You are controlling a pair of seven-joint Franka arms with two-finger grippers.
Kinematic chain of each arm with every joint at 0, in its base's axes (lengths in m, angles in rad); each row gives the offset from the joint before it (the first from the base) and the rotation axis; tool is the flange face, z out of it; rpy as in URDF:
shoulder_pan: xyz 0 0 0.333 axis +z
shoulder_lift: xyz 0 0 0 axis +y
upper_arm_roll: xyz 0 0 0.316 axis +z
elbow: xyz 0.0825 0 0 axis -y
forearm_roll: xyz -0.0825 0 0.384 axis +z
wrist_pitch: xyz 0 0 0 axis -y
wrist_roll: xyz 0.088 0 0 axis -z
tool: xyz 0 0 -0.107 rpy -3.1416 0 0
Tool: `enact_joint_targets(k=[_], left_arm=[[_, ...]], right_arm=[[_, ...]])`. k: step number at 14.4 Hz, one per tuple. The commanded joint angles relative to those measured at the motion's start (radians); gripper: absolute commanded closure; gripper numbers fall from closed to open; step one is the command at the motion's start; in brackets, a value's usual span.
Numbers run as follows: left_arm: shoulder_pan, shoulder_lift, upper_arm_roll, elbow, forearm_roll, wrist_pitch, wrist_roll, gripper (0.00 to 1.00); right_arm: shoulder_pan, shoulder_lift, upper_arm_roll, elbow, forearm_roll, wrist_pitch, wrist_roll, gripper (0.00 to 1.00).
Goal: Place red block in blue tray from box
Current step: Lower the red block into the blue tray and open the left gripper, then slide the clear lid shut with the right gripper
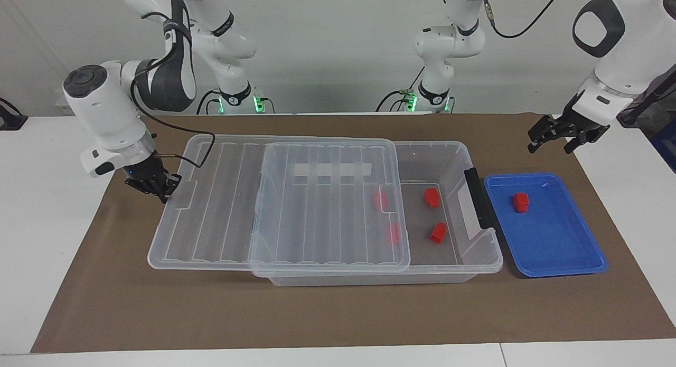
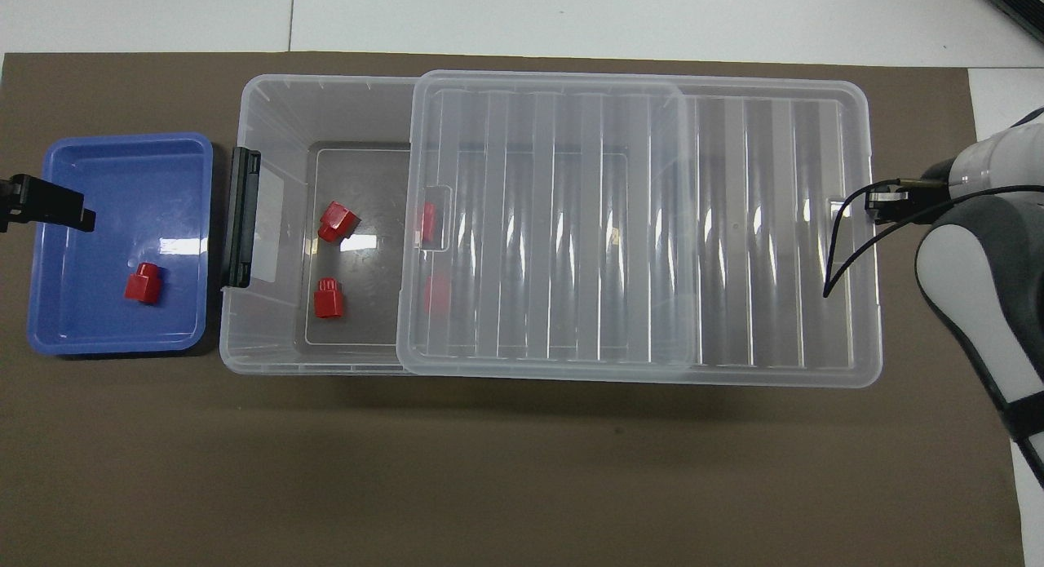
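Note:
One red block (image 1: pixel 520 201) (image 2: pixel 143 283) lies in the blue tray (image 1: pixel 554 240) (image 2: pixel 122 167), with nothing touching it. My left gripper (image 1: pixel 549 145) (image 2: pixel 81 216) hangs open and empty, high over the tray's outer edge. The clear box (image 1: pixel 478 253) (image 2: pixel 277 110) holds two uncovered red blocks (image 1: pixel 431 197) (image 1: pixel 438 232). Two more (image 2: pixel 426 222) (image 2: pixel 436 292) show through its half-slid lid (image 1: pixel 317 198) (image 2: pixel 636 224). My right gripper (image 1: pixel 161 193) (image 2: pixel 877 204) is shut, low at the lid's end edge at the right arm's end of the table.
A black latch (image 1: pixel 478 198) (image 2: pixel 241 216) sits on the box's end wall next to the tray. A brown mat (image 1: pixel 338 314) covers the table under everything. The right arm's cable (image 2: pixel 840 232) loops over the lid's end.

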Motion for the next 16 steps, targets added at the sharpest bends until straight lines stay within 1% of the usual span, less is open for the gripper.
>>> enact_joint_targets(k=[1,4,7,9,10,11,13,15,16], left_arm=[[-0.003,-0.029,0.005,-0.047,-0.002,0.031,-0.009,0.0],[-0.001,-0.05,0.005,-0.058,-0.002,0.043,-0.012,0.0],[-0.003,-0.059,0.005,-0.033,-0.002,0.022,-0.024,0.0],[-0.011,-0.107,-0.003,-0.029,-0.002,-0.026,-0.04,0.0],[-0.03,-0.145,-0.012,-0.024,0.006,-0.046,-0.072,0.0],[-0.044,-0.154,-0.023,-0.018,0.013,-0.052,-0.134,0.0],[-0.063,-0.164,-0.058,-0.031,0.018,-0.043,-0.227,0.0],[-0.064,-0.168,-0.061,-0.044,0.023,-0.028,-0.227,0.0],[-0.063,-0.17,-0.061,-0.061,0.023,0.0,-0.227,0.0]], right_arm=[[0.043,-0.028,0.005,-0.011,0.017,-0.032,-0.033,1.0],[0.107,-0.038,0.005,-0.011,0.017,-0.045,-0.032,1.0],[0.17,-0.042,0.011,-0.013,0.017,-0.068,-0.032,1.0],[0.204,-0.045,0.013,-0.014,0.017,-0.066,-0.027,1.0],[0.211,-0.047,0.013,-0.016,0.019,-0.066,-0.027,1.0],[0.224,-0.048,0.013,-0.019,0.019,-0.065,-0.024,1.0],[0.248,-0.051,0.013,-0.026,0.019,-0.06,-0.021,1.0],[0.27,-0.056,0.013,-0.039,0.019,-0.052,-0.019,1.0],[0.273,-0.058,0.013,-0.039,0.019,-0.052,-0.019,1.0]])
